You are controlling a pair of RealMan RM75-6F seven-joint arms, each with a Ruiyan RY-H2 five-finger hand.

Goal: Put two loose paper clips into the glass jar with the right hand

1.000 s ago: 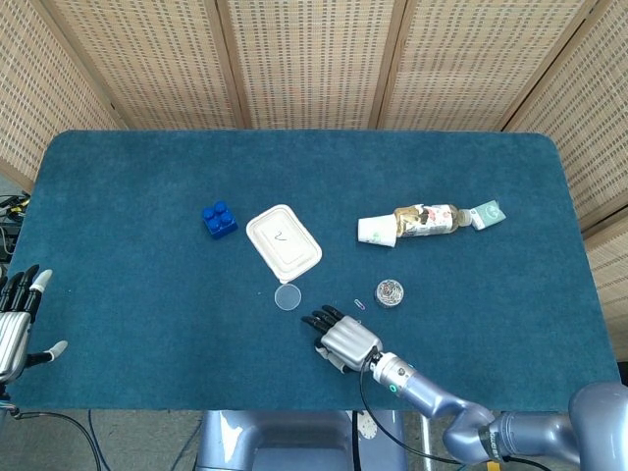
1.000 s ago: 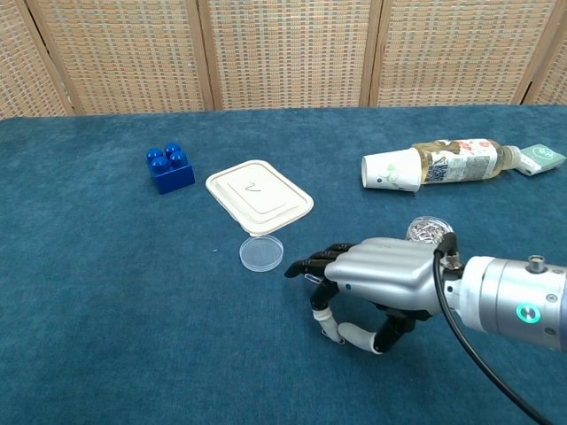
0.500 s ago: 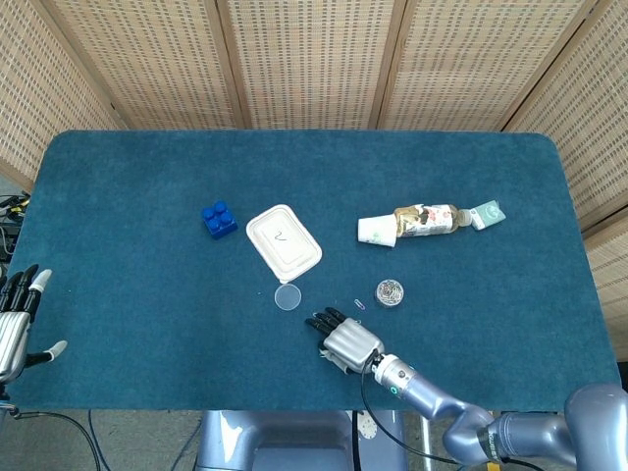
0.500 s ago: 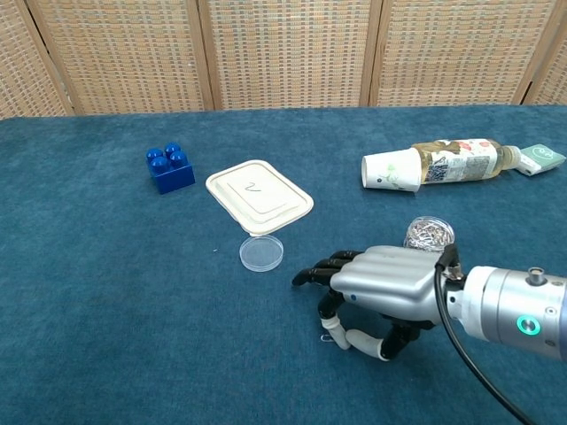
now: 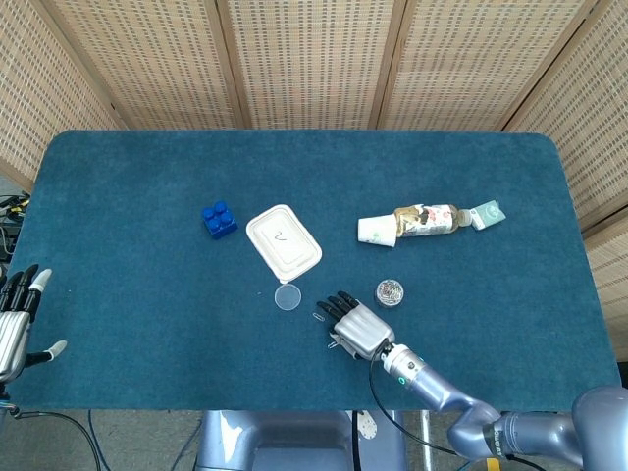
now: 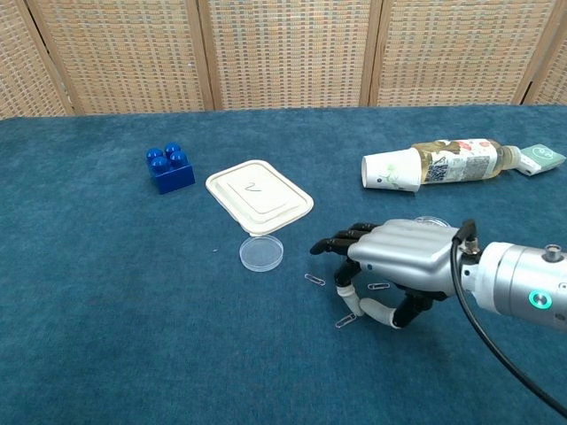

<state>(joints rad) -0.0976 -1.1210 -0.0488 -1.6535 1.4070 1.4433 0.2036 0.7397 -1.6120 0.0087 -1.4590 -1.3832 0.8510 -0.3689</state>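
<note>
The small glass jar stands on the blue cloth, with paper clips inside. In the chest view only its rim peeks over my right hand. That hand rests palm down just left of and nearer than the jar, fingers stretched out and thumb tucked under, holding nothing. Three loose paper clips lie on the cloth by it: one ahead of the fingertips, also seen from the head view, one under the palm, one beside the thumb. My left hand rests open at the table's far left edge.
A clear round lid lies left of the fingertips, a white tray lid behind it. A blue block sits further left. A paper cup and a bottle lie on their sides behind the jar.
My right hand has moved away from me and to the right, toward the jar, uncovering three paper clips on the cloth. The left hand has not moved.
</note>
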